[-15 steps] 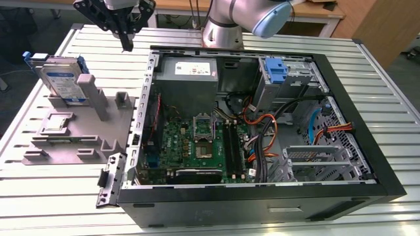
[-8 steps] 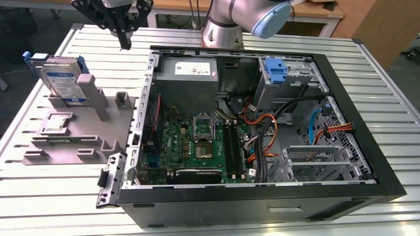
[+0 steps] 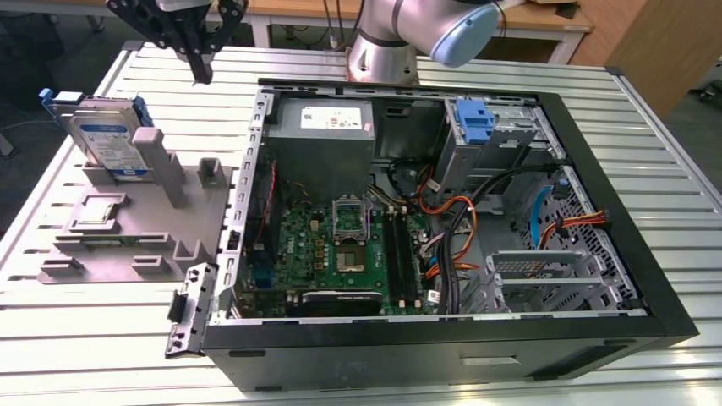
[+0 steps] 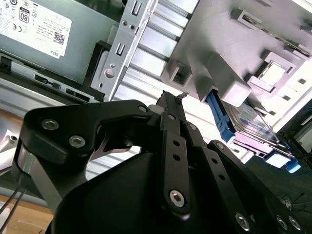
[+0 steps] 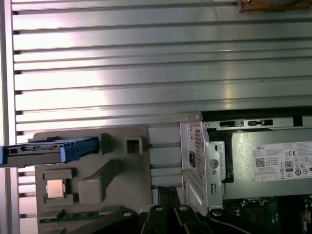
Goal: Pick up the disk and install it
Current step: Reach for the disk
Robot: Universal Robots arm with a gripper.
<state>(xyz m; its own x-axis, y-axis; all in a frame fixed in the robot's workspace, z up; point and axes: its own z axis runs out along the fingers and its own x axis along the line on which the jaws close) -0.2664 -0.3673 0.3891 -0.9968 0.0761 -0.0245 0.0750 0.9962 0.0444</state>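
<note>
Exterior view has the gripper (image 3: 203,78) hanging high over the slatted table (image 3: 677,152), its jaws pressed together with nothing between them. The disk (image 3: 107,139) is lower than the jaws and well apart from them, off to the exterior view's left. It stands on edge in a slot of the grey holder (image 3: 135,228) with its labelled face open to view. On the other side of the jaws lies the open computer case (image 3: 451,211), also below them.

In both wrist views the closed gripper (image 4: 174,96) (image 5: 165,190) points down at bare table between holder and case. The disk (image 5: 48,150) shows edge-on to one side, apart from the fingertips, and nothing is touched yet.

The disk (image 4: 253,122) looks like a stiff metal slab, probably fairly heavy for its size, with smooth faces that could slip and insides that would not like a knock. Its blue frame (image 4: 219,117) seems thin plastic and likely to flex. The best hold is probably across the two broad faces at the upper part that stands clear of the holder, near the middle so it hangs straight, with the jaws spread first
</note>
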